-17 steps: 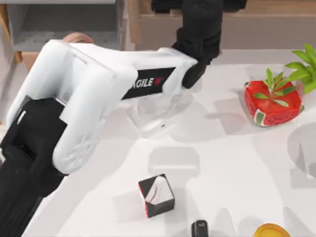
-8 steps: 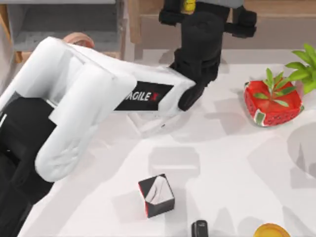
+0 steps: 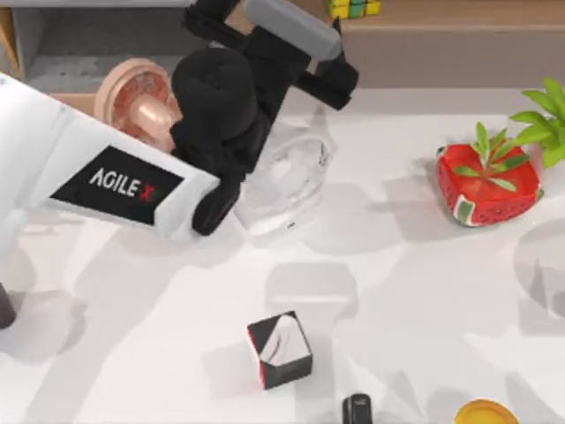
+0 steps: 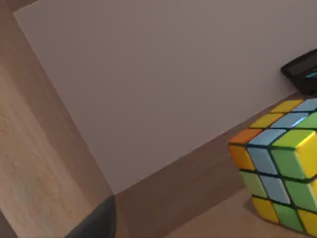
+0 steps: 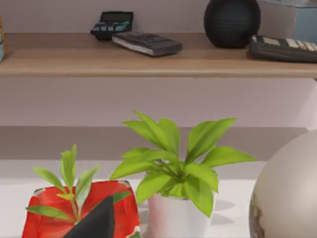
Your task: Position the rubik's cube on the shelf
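**Operator:** Where is the rubik's cube (image 3: pixel 353 7)?

**Spotter:** You'll find it at the 12 o'clock edge of the top view. It sits flat on the plank of the shelf (image 3: pixel 459 13), close to the front edge. Your left gripper (image 3: pixel 269 49) is at about 7 o'clock from it, close by. Its jaws are spread wide and nothing is between them. The placing looks done to me.

**Operator:** And if I have to nudge or re-grip it?

**Spotter:** I'd expect it to be light and rigid, a hard plastic block with glossy coloured tiles and dark grid lines, so probably a bit slick. Take it across two opposite flat faces with your pads on the middle row. Stay off the corners and edges, where it could pivot out. The layers may twist under an uneven squeeze, so close squarely.

**Operator:** What's around it?

**Spotter:** The shelf is light-brown wood with a faint grain, flat and matte. From the left wrist view a dark calculator (image 4: pixel 302 72) lies behind the cube. Below your gripper, at 6 o'clock, stands a clear fan (image 3: pixel 282 177), thin-looking and breakable, so watch it. A pink fan (image 3: pixel 141 97) is at 9 o'clock from the clear one. Your right arm is parked on the table's right, by the leafy plants.
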You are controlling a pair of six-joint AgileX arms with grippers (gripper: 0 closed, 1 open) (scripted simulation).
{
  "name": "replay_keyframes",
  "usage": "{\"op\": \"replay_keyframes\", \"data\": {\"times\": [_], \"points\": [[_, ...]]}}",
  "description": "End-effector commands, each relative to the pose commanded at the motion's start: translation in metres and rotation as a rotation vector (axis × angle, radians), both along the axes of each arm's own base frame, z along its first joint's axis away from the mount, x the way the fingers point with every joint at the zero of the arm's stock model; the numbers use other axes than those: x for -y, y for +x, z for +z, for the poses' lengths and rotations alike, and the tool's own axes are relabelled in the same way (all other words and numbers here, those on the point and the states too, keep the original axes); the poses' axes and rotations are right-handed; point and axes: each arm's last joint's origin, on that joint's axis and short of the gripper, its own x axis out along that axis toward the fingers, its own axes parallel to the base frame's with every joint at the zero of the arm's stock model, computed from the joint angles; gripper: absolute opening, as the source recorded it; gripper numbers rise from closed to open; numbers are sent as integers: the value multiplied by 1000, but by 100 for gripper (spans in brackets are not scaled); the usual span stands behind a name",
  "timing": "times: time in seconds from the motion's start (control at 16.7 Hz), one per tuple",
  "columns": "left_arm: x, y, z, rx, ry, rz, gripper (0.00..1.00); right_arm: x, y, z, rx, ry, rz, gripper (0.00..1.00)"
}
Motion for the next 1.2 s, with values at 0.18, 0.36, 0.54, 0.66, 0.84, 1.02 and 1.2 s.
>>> {"op": "replay_keyframes", "data": {"times": [0.18,0.36,0.54,0.66,0.84,1.02,1.2], "points": [[-87,3,6,109,159,93,100,0,0,0,0,0,0,100],[-183,-4,11,209,353,242,100,0,0,0,0,0,0,100],[-272,-29,16,285,578,406,100,0,0,0,0,0,0,100],[-321,-53,16,313,736,501,100,0,0,0,0,0,0,100],[-374,-92,10,302,956,593,100,0,0,0,0,0,0,100],[-404,-125,-11,233,1106,595,100,0,0,0,0,0,0,100],[-413,-142,-43,134,1147,508,100,0,0,0,0,0,0,100]]}}
